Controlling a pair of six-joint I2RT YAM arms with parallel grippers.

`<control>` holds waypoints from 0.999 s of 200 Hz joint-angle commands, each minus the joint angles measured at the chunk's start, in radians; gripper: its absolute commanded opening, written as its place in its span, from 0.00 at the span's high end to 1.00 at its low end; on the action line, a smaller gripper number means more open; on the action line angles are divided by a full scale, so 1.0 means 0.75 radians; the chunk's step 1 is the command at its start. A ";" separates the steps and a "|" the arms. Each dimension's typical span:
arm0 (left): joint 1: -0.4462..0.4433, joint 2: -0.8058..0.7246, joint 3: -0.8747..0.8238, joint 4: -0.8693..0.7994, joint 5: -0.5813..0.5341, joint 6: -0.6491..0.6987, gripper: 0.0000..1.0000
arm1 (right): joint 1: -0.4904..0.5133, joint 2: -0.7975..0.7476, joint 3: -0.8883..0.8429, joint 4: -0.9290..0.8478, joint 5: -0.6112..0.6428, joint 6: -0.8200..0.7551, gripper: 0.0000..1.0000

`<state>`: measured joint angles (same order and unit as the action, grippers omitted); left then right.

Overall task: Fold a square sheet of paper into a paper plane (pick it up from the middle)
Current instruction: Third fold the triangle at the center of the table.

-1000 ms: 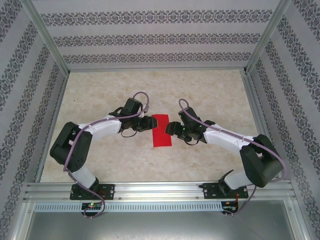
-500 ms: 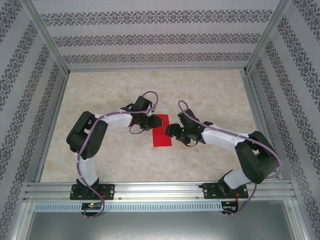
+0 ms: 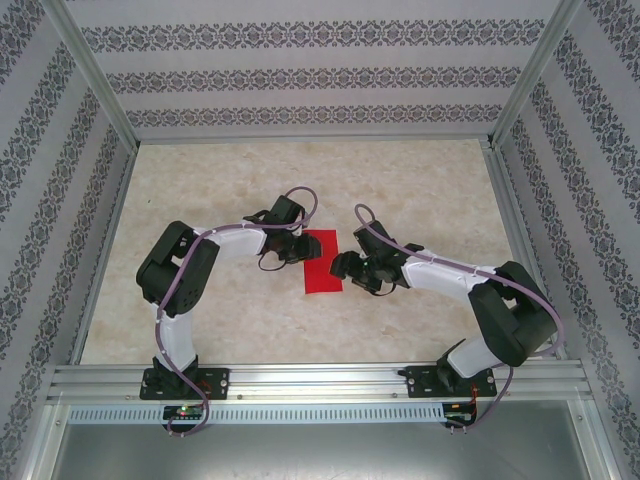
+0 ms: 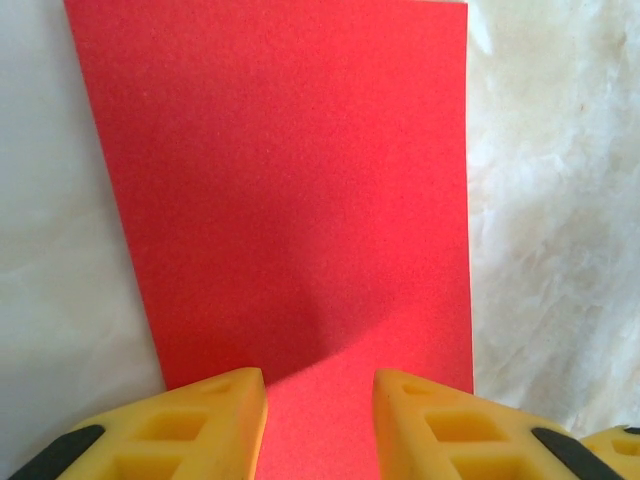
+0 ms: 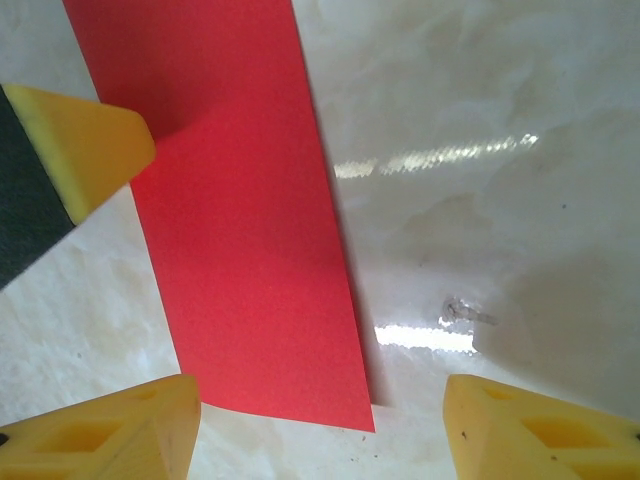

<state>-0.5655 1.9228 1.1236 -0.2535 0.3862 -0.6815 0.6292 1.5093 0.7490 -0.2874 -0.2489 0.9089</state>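
Left gripper (image 3: 297, 248) is edging onto thin bright red paper sheet (image 3: 322, 264) mid-frame, narrowly apart | right gripper (image 3: 346, 268) is hovering beside it, wide apart.

The sheet of paper (image 4: 290, 200) is thin red paper: matt, finely and evenly grained, with no sheen. The table (image 5: 480, 250) has a hard, smooth, marble-patterned top with a glossy finish that carries bright streaks of reflected light. The fingers (image 4: 200, 430) of the left gripper (image 4: 320, 385) are yellow and matt, moulded with sunken pockets; plastic or foam cannot be told. Black matt inserts sit at their outer sides. The right gripper (image 5: 320, 390) has the same finish. The arm shells (image 3: 445, 272) are smooth white and black plastic. The front rail (image 3: 320, 378) is bare grooved metal with a satin finish.
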 commanded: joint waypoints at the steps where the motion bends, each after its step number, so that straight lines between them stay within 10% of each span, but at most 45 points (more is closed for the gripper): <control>1: -0.006 0.007 -0.049 -0.063 -0.115 0.034 0.64 | 0.017 0.026 0.031 -0.026 0.007 0.033 0.34; 200: -0.008 -0.005 -0.097 -0.037 -0.121 0.007 0.64 | -0.011 0.190 0.036 0.187 -0.169 -0.012 0.55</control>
<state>-0.5659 1.9072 1.0908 -0.2165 0.3706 -0.6819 0.6064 1.6093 0.7658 -0.2752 -0.3317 0.9146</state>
